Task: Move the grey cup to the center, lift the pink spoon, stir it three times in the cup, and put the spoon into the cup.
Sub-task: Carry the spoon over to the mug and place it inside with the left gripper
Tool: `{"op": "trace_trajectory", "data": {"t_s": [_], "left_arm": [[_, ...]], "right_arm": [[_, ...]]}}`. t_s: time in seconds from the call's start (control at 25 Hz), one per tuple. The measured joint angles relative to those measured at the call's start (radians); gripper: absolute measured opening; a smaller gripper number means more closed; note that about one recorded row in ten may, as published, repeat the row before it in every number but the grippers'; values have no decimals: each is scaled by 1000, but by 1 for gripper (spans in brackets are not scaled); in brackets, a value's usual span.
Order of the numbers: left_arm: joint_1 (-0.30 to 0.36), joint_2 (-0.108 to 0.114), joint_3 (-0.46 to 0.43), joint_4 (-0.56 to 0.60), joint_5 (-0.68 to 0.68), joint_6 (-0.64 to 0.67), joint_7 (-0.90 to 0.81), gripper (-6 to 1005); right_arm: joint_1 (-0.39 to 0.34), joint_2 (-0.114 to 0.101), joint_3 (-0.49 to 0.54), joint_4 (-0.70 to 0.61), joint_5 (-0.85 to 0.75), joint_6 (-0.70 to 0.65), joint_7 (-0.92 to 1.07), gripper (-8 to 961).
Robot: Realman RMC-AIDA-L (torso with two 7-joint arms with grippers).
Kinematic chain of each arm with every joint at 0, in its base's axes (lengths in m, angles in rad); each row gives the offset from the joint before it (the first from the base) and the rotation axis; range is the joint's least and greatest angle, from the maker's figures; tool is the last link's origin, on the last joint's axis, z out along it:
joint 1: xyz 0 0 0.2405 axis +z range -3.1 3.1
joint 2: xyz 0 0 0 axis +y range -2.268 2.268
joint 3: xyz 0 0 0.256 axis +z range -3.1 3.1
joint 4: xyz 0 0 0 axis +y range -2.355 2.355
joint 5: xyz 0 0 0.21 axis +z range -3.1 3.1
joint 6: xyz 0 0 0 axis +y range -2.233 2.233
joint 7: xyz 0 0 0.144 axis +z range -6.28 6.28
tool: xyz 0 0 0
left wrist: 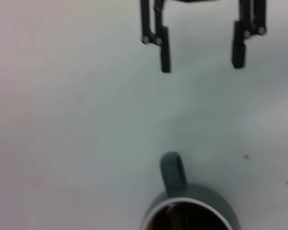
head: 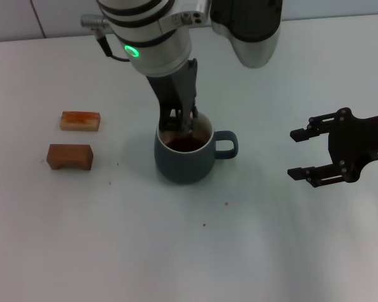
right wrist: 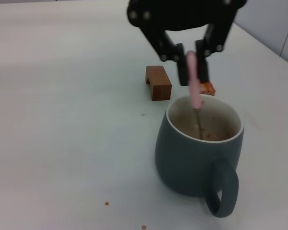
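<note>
The grey cup [head: 184, 157] mid-desk holds dark brown liquid. The left gripper [right wrist: 192, 72] clamps the pink spoon [right wrist: 194, 86] upright, its metal stem dipped in. The right gripper [head: 300, 154] hangs apart-fingered near the desk's right edge.

The left arm comes down from the top centre of the head view, its pale forearm with a lit green ring ending in a dark wrist. The left gripper [head: 183, 123] points straight down just left of the frame's middle, its fingers [right wrist: 181, 67] closed on the pink spoon [right wrist: 194, 79], which they hold upright by the pink handle end.

The right arm enters from the right edge of the head view, lying level. The right gripper [head: 299, 154] points toward the frame's centre, its two dark fingers [left wrist: 165, 55] spread wide apart with nothing between them.
</note>
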Motion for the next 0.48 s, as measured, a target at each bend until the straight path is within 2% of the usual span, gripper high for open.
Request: {"op": "trace_trajectory", "data": {"t_s": [0.48], "left_arm": [[1,0,-2,-16,68,-55,-7,276]], "right_arm": [[0,0,0,0,0,0,0,704]]}}
